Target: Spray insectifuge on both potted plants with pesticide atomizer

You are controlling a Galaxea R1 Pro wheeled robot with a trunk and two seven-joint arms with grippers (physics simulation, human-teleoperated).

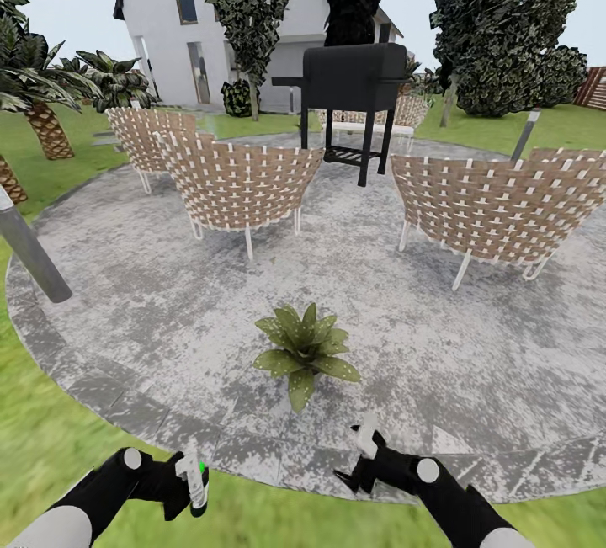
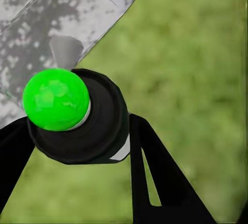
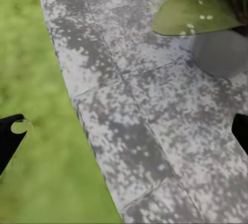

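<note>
Head view: round stone patio (image 1: 151, 312), mottled grey, rimmed by lawn (image 1: 50, 438) in the foreground. White house (image 1: 168, 18) and dark trees (image 1: 497, 18) at the back, a palm (image 1: 38, 93) at the left edge. Black grill (image 1: 353, 81) stands on the far part of the patio. Four woven chairs ring the middle: one left-centre (image 1: 240, 182), another behind it further left (image 1: 143, 135), one right (image 1: 501, 203), one partly hidden behind the grill. A grey post (image 1: 29, 249) leans in at the left edge.

One potted plant (image 1: 305, 352) sits on the patio near its front edge, between the two arms and beyond them; a low rosette of broad speckled leaves. Right wrist view shows its grey pot (image 3: 222, 51) on the paving with a speckled leaf over it, and the curved seam where paving meets grass.

Left gripper (image 1: 187, 485) hangs over the grass just short of the patio rim, pinched onto the pesticide atomizer (image 1: 194, 481). Bottle's long axis runs roughly upright, tilted slightly, pale head at the top and dark body below, a bright green spot at its side. Left wrist view looks down that axis: bright green ball (image 2: 56, 99) atop a round black body, black fingers (image 2: 155, 177) on either side, a pale grey nozzle pointing toward the paving.

Right gripper (image 1: 360, 457) hovers at the patio edge, near the plant; fingers spread wide, nothing between them.
</note>
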